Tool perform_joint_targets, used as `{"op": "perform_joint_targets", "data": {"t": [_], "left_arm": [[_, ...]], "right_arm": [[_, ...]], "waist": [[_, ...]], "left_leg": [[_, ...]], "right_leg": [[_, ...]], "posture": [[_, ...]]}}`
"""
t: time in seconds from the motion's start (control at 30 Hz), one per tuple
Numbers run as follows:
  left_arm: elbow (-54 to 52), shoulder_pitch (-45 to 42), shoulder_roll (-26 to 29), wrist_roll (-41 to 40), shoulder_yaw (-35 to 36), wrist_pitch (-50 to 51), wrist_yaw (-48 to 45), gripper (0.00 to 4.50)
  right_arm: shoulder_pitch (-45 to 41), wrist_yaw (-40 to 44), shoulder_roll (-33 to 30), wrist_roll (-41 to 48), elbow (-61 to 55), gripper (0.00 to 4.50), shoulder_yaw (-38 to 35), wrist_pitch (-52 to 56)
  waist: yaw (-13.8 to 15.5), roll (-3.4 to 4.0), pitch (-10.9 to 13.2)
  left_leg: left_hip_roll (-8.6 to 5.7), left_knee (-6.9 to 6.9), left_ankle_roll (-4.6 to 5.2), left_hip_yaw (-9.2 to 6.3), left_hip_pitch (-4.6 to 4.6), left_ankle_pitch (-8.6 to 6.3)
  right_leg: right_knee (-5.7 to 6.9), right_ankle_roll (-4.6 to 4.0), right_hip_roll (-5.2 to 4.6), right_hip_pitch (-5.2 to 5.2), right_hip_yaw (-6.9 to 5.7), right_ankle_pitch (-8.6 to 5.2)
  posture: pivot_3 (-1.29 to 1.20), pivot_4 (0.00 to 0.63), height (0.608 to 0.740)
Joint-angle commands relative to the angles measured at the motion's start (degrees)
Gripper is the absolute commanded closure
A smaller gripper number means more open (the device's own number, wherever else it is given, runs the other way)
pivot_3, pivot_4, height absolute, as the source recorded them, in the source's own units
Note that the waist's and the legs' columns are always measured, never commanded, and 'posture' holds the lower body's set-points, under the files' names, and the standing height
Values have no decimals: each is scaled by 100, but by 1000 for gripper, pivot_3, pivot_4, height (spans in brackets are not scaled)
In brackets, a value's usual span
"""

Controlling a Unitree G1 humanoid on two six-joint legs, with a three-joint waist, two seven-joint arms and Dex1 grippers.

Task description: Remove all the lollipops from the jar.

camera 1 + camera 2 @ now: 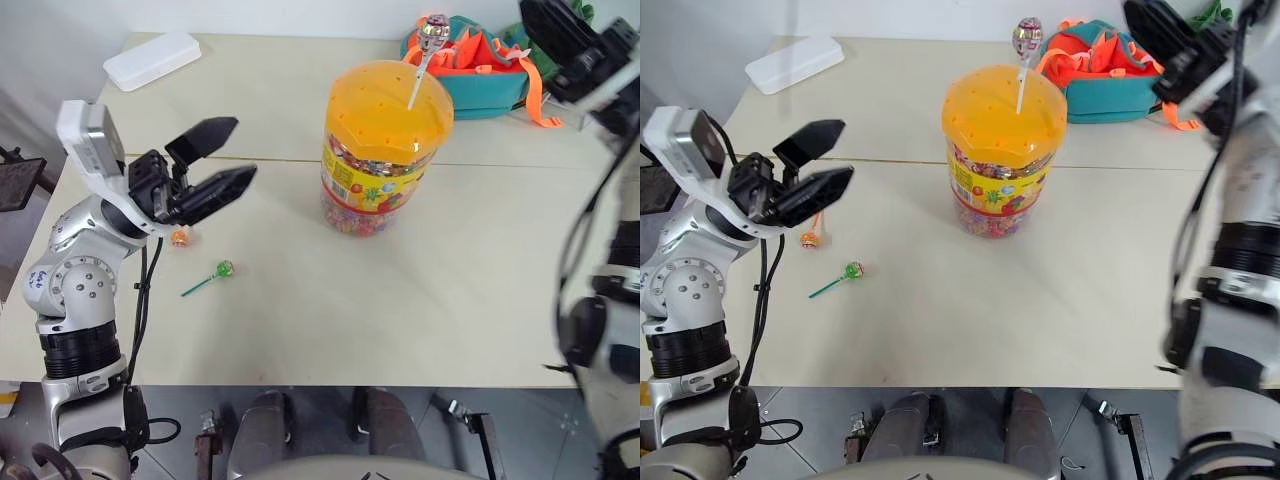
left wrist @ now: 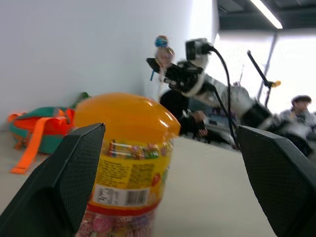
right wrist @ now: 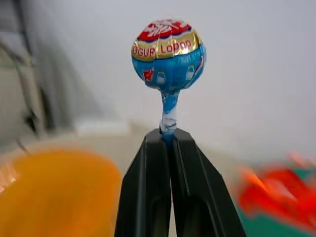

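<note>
So my right gripper (image 3: 168, 136) is pinched tight on the stick of a blue lollipop (image 3: 168, 54), wrapped head poking up clear of the fingertips. It's a skinny stick caught right at the tips, so my worry is it pivots or slips out if I swing the arm fast, and then it lands who knows where, maybe on the orange and teal bag (image 1: 478, 60) at the back of the table (image 1: 440, 300)

My left gripper (image 1: 222, 157) is spread wide with nothing in it, hanging over the table near the jar (image 1: 385, 150), fingers pointed roughly at it. If I drift that way I could bump the jar and tip it

One lollipop (image 1: 433, 32) is left standing in a hole of the domed orange lid, head well above it. It's leaning a bit, so a sloppy approach could knock it sideways instead of grabbing the stick

A green lollipop (image 1: 223, 269) and an orange lollipop (image 1: 179, 237) already lie on the table under my left arm; dropping that arm could sweep them off
</note>
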Motion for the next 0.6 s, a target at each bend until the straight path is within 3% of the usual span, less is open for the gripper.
{"op": "perform_joint_targets", "data": {"t": [0.03, 0.13, 0.27, 0.33, 0.43, 0.6], "left_arm": [[70, 141, 74, 457, -269, -666, -547, 0], [246, 226, 126, 686, -448, -937, -844, 0], [657, 297, 287, 1345, -798, -1768, -1414, 0], [620, 262, 234, 1244, -802, -1680, -1369, 0], [527, 257, 210, 1073, -790, -1486, -1331, 0], [347, 296, 127, 771, -613, -1194, -1076, 0]], "right_arm": [[1026, 279, -887, -854, -209, 4483, 674, 510], [1860, 179, -1306, -1546, -234, 4483, 1148, 433], [2791, 266, -1311, -1895, -49, 4483, 1095, -728], [3004, 385, -1286, -1830, 10, 4483, 972, -736], [3302, 638, -1318, -1639, -91, 3728, 725, -739], [3281, 933, -1183, -1177, -315, 2100, 30, -1279]], "waist": [[-13, 0, 0], [-68, 4, 0], [-110, 17, -4], [-118, 20, -2], [-72, 20, -2], [-35, 20, -2]], "left_leg": [[1, -1, 0, 2, 0, 0], [3, 2, 1, 25, 1, 1], [10, -1, 1, 58, 20, 1], [10, 0, 2, 65, 20, 1], [14, 4, 2, 60, 20, 1], [13, 7, 4, 60, 19, 0]], "right_leg": [[-6, 0, 1, 1, 0, 0], [-13, 0, 1, -1, 3, 0], [-11, 0, 1, -4, 14, 0], [-15, -1, 0, -4, 18, 0], [-15, 0, 0, -2, 18, 0], [-17, 0, -1, -1, 19, 0]], "posture": [[0, 150, 740], [0, 150, 740], [0, 150, 740], [0, 150, 740], [0, 150, 740], [0, 150, 740]]}}
